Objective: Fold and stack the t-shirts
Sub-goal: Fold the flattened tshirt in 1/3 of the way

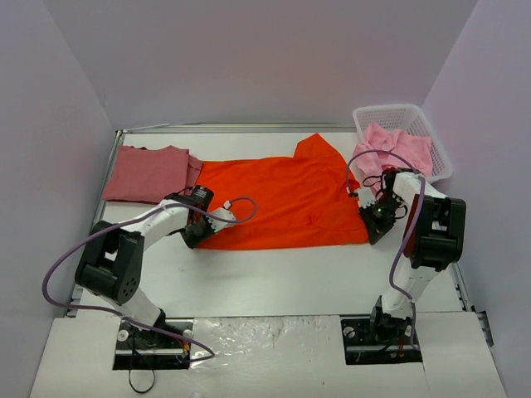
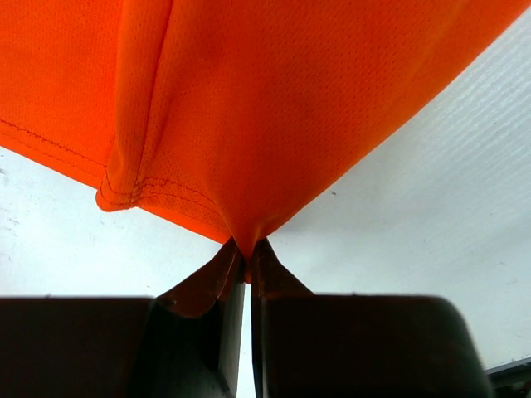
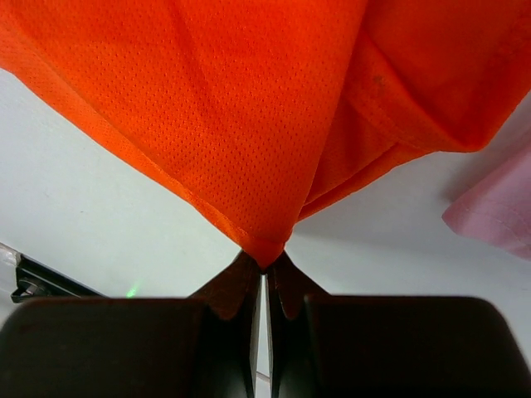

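A bright orange-red t-shirt [image 1: 282, 203] lies spread across the middle of the table. My left gripper [image 1: 197, 235] is shut on its near left corner; in the left wrist view the orange cloth [image 2: 249, 124] runs pinched into the fingertips of the left gripper [image 2: 248, 249]. At the shirt's near right corner my right gripper [image 1: 373, 224] is shut on the cloth too, and the right wrist view shows the orange corner [image 3: 265, 149] caught at the tips of the right gripper [image 3: 265, 264]. A dusty rose-red t-shirt [image 1: 153, 172] lies folded at the far left. Light pink t-shirts [image 1: 397, 149] fill the basket.
The white lattice basket [image 1: 433, 124] stands at the far right corner, close behind my right arm. A pink cloth edge [image 3: 498, 207] shows at the right of the right wrist view. Grey walls close in the table on three sides.
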`<state>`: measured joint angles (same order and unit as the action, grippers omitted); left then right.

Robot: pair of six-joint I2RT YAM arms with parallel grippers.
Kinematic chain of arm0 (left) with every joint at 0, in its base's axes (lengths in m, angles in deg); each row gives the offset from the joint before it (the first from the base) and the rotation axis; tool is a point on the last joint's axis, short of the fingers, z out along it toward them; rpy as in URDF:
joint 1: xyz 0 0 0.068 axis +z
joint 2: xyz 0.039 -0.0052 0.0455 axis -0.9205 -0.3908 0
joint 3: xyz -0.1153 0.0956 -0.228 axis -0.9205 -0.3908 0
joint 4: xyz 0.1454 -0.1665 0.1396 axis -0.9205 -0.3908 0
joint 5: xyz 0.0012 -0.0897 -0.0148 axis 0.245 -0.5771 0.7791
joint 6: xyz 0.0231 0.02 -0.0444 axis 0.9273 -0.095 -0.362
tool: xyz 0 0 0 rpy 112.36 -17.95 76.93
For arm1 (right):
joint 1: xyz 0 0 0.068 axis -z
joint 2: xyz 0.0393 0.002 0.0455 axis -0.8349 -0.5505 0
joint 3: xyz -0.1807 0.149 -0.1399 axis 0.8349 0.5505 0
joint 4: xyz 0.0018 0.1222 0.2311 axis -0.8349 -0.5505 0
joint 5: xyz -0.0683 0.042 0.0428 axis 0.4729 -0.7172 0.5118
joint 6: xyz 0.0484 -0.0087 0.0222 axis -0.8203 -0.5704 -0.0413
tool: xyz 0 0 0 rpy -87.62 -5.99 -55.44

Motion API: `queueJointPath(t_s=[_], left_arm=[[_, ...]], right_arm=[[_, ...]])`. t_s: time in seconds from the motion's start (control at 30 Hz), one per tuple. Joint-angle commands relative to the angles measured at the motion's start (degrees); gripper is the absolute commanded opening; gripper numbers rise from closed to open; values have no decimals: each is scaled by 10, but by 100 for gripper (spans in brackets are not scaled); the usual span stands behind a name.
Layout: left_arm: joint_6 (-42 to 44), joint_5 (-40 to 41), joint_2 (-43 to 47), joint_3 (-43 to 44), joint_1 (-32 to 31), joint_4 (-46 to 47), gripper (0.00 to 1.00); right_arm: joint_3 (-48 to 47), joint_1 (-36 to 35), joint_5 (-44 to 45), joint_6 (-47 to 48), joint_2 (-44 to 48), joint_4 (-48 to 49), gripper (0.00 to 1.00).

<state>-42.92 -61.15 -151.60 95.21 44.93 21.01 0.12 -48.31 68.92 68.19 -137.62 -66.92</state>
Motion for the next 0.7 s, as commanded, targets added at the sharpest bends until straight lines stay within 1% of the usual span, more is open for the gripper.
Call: queueJointPath(t_s=[0.0,0.17,0.47,0.67], left_arm=[[15,-4,33,-3,5,-32,2],[18,-3,47,-4,5,-43,2],[20,-8,62,-13,4,-57,2],[28,-12,84,-23,4,-77,2]], right_arm=[[-20,8,19,-2,28,-26,0],[-25,12,26,-2,32,-26,0],[-25,13,14,5,31,-46,0],[-15,14,13,19,59,-73,0]])
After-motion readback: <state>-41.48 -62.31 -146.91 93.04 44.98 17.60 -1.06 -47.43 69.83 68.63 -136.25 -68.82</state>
